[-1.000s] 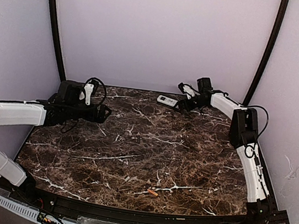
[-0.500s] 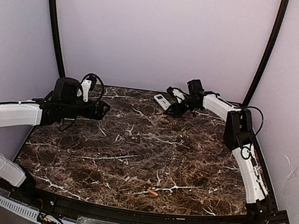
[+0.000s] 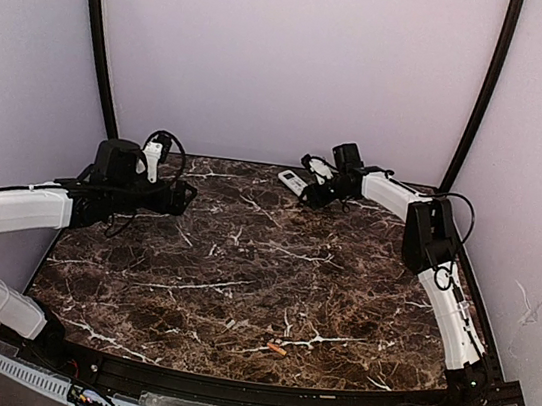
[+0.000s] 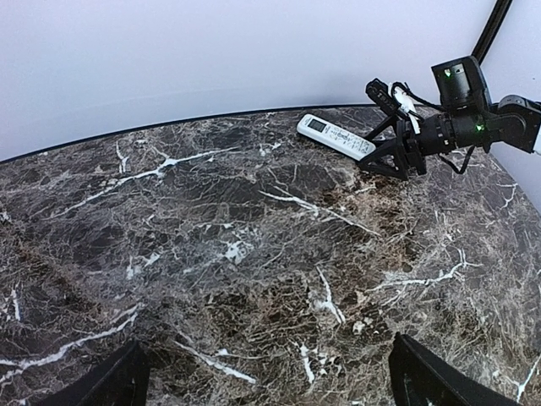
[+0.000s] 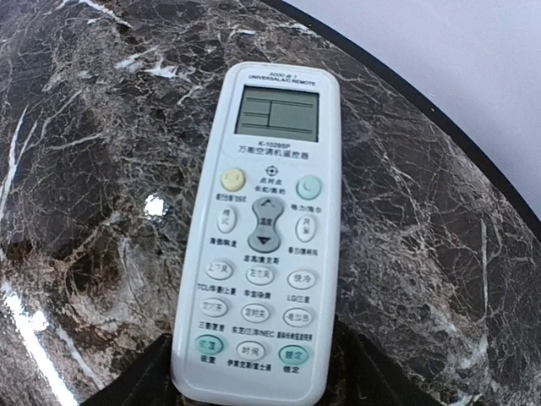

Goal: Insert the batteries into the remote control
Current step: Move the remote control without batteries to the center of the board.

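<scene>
**Tabletop** [image 3: 241,270]: polished dark-brown marble veined in white, bounded by a curved black rim and pale lilac walls [image 3: 290,64].

**The remote control** [image 5: 266,237]: a flat white plastic slab with rounded corners, lying face up near the table's far edge, right of centre.

**The right gripper** [image 3: 309,190]: closing around the handset's lower end. The right wrist view shows a dark finger [image 5: 144,381] beside each long side. The handset rests on the marble.

**Detail seen only in the right wrist view**: a pale grey display window at the top of the face, with one yellow and one pale green button beneath it. Below these come a grey central rocker and rows of white ovals with small printed characters; the last row has teal ends.

**Detail seen only in the overhead view**: one battery [image 3: 277,347], a slim orange-copper cylinder near the front edge — well apart from the remote.

**The left gripper** [image 3: 183,197]: hovers at the left, jaws wide apart. Its black fingertips [image 4: 114,385] occupy the bottom corners of the left wrist view, which shows the remote small and distant.
</scene>
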`<state>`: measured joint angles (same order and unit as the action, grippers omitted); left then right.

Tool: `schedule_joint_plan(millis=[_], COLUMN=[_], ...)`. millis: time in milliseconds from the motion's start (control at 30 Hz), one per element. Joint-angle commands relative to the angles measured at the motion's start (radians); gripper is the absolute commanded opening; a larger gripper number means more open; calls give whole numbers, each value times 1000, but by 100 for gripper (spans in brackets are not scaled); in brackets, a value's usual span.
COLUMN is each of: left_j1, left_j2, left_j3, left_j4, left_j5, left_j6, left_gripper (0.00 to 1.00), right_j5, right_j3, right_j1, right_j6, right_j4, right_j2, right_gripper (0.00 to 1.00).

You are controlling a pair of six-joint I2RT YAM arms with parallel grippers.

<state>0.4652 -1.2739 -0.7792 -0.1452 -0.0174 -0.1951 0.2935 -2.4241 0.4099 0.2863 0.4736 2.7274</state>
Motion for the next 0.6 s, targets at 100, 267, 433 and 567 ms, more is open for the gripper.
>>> schedule_joint_plan(millis=[100,267,433,567], left_j1=[6,6,6,6], left_j2=[51,59,70,80], left_j3=[30,46,55,57], left_j4=[31,29,18,19], left_j5=[-20,-21,-6,9], left_j6=[-11,-17,-36,-43], left_gripper=[100,100,100,100], right_j5=[-22,18,11,17], right_j3=[-15,71,218,494], right_j1=[19,23,24,24], right_j6=[7,7,-26,-76], right_j4=[10,-1,-14,-91], right_j2=[-10,-56,-169,-336], right_gripper=[51,44,31,29])
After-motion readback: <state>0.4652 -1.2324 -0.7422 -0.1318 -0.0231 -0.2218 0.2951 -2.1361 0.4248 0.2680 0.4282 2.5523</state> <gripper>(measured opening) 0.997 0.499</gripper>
